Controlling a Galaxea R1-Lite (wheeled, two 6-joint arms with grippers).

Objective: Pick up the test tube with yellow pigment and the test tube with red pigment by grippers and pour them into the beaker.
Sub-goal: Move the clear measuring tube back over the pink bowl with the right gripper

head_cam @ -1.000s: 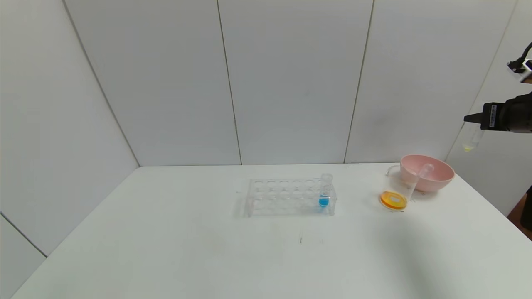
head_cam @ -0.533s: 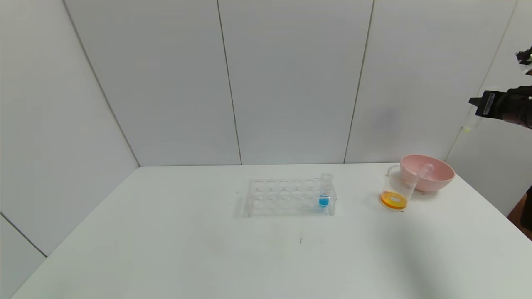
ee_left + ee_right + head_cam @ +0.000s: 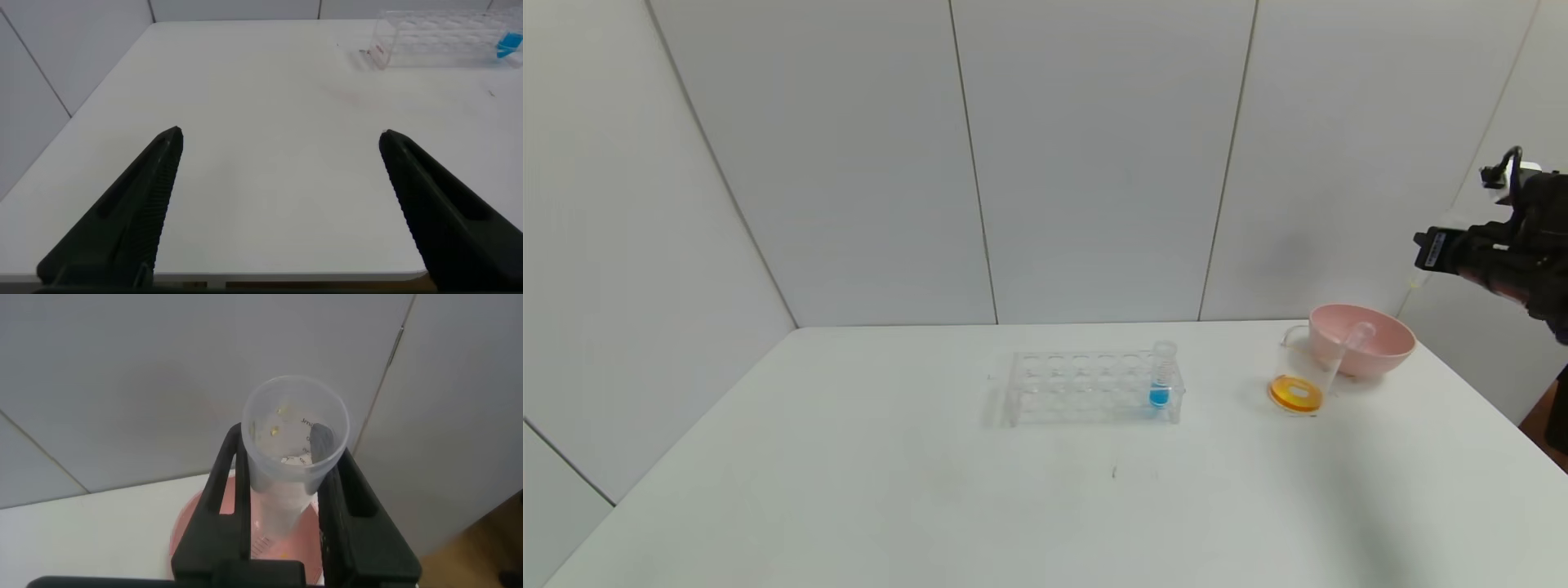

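Having dropped lower at the frame's right edge, the right gripper [image 3: 1429,250] clamps the emptied test tube with yellow pigment [image 3: 292,453] to the right of the beaker [image 3: 1303,377], suggesting pouring is done.

Your head view looks down across the counter [image 3: 849,490]; the left wrist view skims it low, sharing the rack [image 3: 1090,388]; right wrist faces the wall, close over the pink bowl [image 3: 192,531].

Open table [image 3: 849,490] from 6 to 9 o'clock, tube rack [image 3: 1086,388] mid-table, beaker [image 3: 1298,380] touching pink bowl [image 3: 1372,343] at 3 o'clock.
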